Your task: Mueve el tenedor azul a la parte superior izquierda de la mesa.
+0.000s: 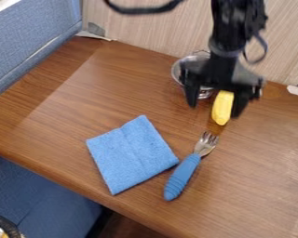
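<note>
Blue-handled metal fork (182,177) lies on the brown wooden tabletop (108,100), just beside the folded blue cloth (132,154); beyond its tines, the black two-finger gripper (214,109) has its fingers spread apart.

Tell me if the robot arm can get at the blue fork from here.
Probably yes: the gripper hangs near the tines with its jaws apart, and nothing covers the blue fork. The blue cloth sits close beside the handle, and the yellow object by the jaws might get in the way.
</note>
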Motion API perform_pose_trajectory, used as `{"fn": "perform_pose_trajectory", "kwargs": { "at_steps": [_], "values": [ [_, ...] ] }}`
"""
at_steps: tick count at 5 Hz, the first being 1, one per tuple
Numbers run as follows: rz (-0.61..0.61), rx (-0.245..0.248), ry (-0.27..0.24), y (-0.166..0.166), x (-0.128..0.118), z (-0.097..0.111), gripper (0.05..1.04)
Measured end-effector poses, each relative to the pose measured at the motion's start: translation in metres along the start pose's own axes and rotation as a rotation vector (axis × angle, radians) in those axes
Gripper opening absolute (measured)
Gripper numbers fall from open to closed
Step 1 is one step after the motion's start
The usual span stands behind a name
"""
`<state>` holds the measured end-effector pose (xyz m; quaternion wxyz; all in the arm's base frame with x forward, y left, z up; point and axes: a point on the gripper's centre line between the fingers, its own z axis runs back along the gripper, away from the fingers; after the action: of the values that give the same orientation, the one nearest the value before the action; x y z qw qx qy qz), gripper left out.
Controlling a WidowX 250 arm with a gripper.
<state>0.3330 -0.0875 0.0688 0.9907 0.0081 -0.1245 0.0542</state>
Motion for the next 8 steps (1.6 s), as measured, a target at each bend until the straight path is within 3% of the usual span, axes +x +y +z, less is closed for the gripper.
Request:
{"fn": "perform_pose_trajectory", "kwargs": {
  "at_steps": [2, 3, 5, 6, 7, 8],
  "values": [
    [-0.066, -0.087, 0.072, -0.009, -0.058, -0.023, 1.001],
    [-0.082, -0.071, 0.104, -0.002, -0.077, -0.036, 1.001],
    [-0.060, 0.023, 0.168, 0.017, -0.095, -0.051, 1.000],
    [-0.044, 0.027, 0.177, 0.020, -0.091, -0.057, 0.947],
    [-0.048, 0.029, 0.172, 0.019, -0.089, -0.060, 0.665],
    [-0.051, 0.025, 0.164, 0.017, -0.088, -0.060, 0.475]
  ]
}}
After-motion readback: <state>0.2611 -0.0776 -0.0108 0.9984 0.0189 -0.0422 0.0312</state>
